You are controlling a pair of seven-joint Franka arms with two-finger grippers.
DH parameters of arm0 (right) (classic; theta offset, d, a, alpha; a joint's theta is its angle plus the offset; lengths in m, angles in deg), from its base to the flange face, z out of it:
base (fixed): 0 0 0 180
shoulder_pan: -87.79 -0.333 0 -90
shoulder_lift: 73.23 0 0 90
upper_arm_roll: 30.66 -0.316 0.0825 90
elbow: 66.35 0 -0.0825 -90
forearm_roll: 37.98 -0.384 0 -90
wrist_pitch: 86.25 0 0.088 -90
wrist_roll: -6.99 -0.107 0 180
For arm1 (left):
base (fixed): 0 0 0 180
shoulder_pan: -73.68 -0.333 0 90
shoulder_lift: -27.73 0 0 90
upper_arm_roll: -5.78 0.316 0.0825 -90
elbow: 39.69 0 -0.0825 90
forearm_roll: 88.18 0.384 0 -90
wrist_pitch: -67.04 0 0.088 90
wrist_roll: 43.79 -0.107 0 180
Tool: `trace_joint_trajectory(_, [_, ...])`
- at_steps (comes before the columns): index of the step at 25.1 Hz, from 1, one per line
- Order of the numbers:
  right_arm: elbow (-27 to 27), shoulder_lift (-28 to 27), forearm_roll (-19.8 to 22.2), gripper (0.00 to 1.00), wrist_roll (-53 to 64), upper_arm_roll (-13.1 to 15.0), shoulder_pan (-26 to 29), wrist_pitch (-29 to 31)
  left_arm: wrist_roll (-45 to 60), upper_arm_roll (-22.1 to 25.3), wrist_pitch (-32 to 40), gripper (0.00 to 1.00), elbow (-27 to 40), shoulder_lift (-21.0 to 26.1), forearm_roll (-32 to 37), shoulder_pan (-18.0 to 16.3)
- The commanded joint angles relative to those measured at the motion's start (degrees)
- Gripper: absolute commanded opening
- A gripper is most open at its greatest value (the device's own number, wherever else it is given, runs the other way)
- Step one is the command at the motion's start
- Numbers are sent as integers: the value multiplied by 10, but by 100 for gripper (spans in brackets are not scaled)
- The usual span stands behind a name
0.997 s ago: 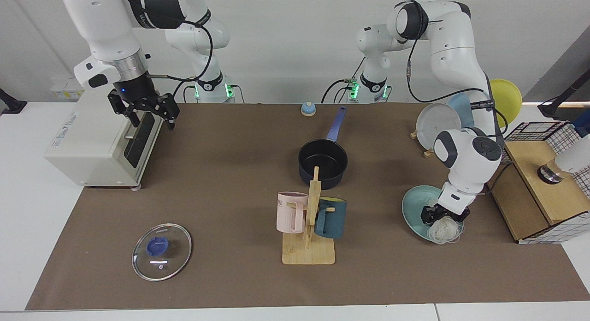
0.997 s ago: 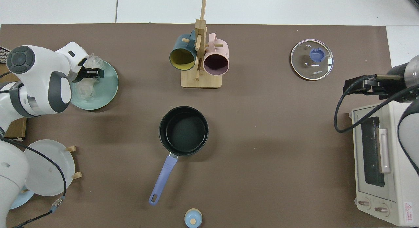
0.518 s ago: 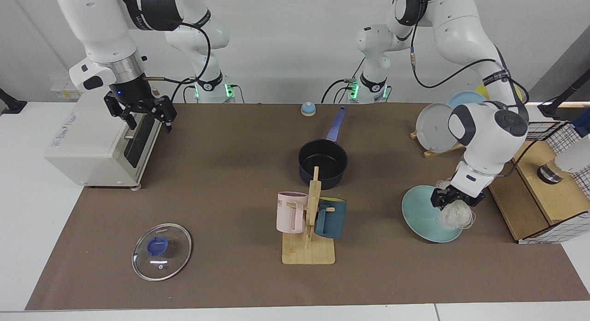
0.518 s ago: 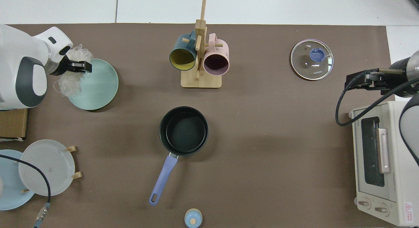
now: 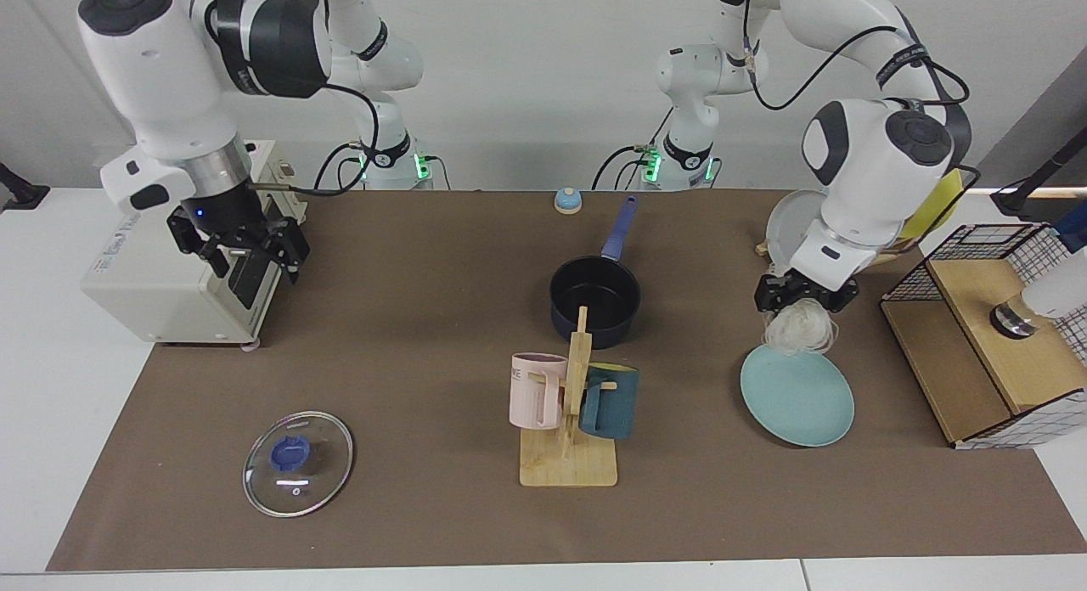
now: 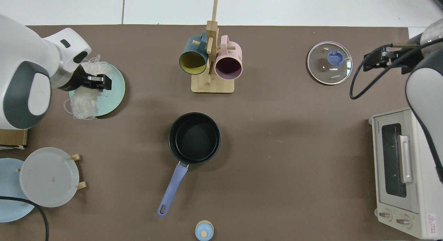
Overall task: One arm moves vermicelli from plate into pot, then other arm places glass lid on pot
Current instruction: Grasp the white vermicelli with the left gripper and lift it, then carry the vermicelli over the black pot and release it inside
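Observation:
My left gripper [image 5: 802, 306] is shut on the vermicelli [image 5: 796, 333], a white tangle hanging in the air just above the far edge of the pale teal plate [image 5: 796, 397]. In the top view, the left gripper [image 6: 99, 81] and the vermicelli [image 6: 82, 103] overlap the plate [image 6: 114, 92]. The dark pot [image 5: 594, 299] stands mid-table with its blue handle pointing away from the mug rack; its black inside [image 6: 194, 137] holds nothing. The glass lid [image 5: 298, 464] lies flat on the mat. My right gripper [image 5: 246, 256] hangs open beside the toaster oven, close to the lid [image 6: 329, 62] in the top view.
A wooden rack with a pink and a teal mug [image 5: 571, 413] stands in front of the pot. A toaster oven [image 5: 161, 268] sits at one end. Upright plates [image 6: 48, 177] and a wire basket with a wooden box [image 5: 985, 336] sit at the other. A small blue bell [image 5: 567, 200] lies behind the pot.
The left gripper has lifted the vermicelli off the plate and carried it up and towards the pot's side. The right arm has shifted towards the lid.

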Motion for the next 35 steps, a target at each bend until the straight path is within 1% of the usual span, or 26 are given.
trace_joint_trajectory(1, [-130,-129,7,100,25,-1,3,3,112,6,3,0,44,-36,9,78])
trace_joint_trajectory(5, [-141,-164,8,100,44,-1,6,27,191,1,-5,0,63,-47,0,122])
trace_joint_trajectory(8, [-141,-193,8,99,46,0,7,49,240,-18,-23,0,90,-50,-1,149])
trace_joint_trajectory(10, [-141,-206,8,99,46,1,4,62,266,-23,-35,0,111,-57,-2,154])
trace_joint_trajectory(12, [-138,-213,8,99,46,0,2,78,267,-32,-40,0,135,-68,-3,155])
trace_joint_trajectory(15, [-138,-229,8,99,47,1,1,83,274,-46,-82,0,178,-90,-6,156])
trace_joint_trajectory(17, [-137,-241,8,99,48,0,1,93,281,-55,-101,0,200,-94,-9,156])
trace_joint_trajectory(19, [-137,-254,8,99,48,0,0,109,287,-61,-120,0,216,-91,-9,158])
trace_joint_trajectory(21, [-134,-268,8,99,48,-1,1,129,302,-62,-165,0,243,-90,-9,170])
trace_joint_trajectory(23, [-132,-277,9,99,48,-1,3,147,312,-62,-193,0,257,-84,-4,176])
trace_joint_trajectory(28, [-128,-287,9,99,55,-1,12,169,339,-62,-257,0,285,-70,14,186])
trace_joint_trajectory(30, [-128,-292,9,99,72,1,14,181,346,-62,-265,0,287,-66,23,197])
trace_joint_trajectory(35, [-127,-301,8,99,76,1,19,210,376,-62,-303,0,306,-56,67,204])
